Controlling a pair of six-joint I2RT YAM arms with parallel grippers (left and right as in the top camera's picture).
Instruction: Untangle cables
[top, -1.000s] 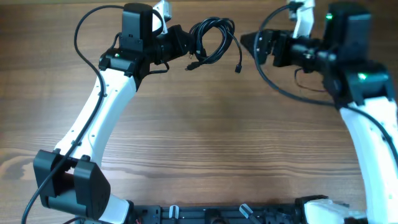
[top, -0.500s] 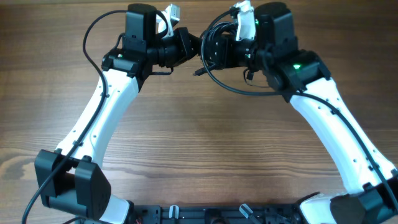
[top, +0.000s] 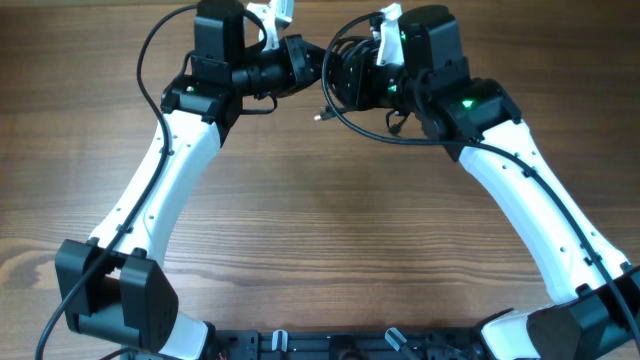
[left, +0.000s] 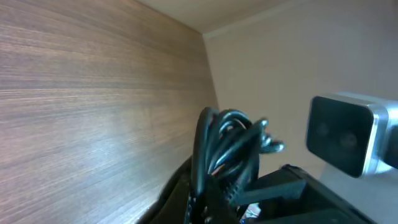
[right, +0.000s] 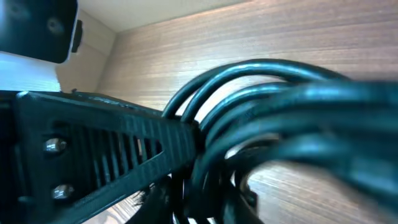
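The cables (top: 338, 48) are a bunch of thin black loops held in the air over the far middle of the table, between my two grippers. One small plug (top: 319, 117) dangles below the bunch. My left gripper (top: 312, 62) comes in from the left and is shut on the cables (left: 227, 143); in its wrist view, the left gripper (left: 227, 194) has the loops rising out of its jaws. My right gripper (top: 331, 76) meets it from the right. In the right wrist view, the cables (right: 280, 93) fill the frame and run down into the right gripper (right: 205, 186), which is closed around them.
The wooden table (top: 320, 230) lies below both arms. A thicker black arm wire (top: 385, 138) sags under the right wrist. The right wrist camera (left: 348, 134) sits very close to the left gripper. A black fixture (top: 330, 345) lines the near edge.
My right arm swung left from the far right to the cable bunch, and its jaws closed from wide open onto the loops. The left arm kept hold and shifted slightly upward.
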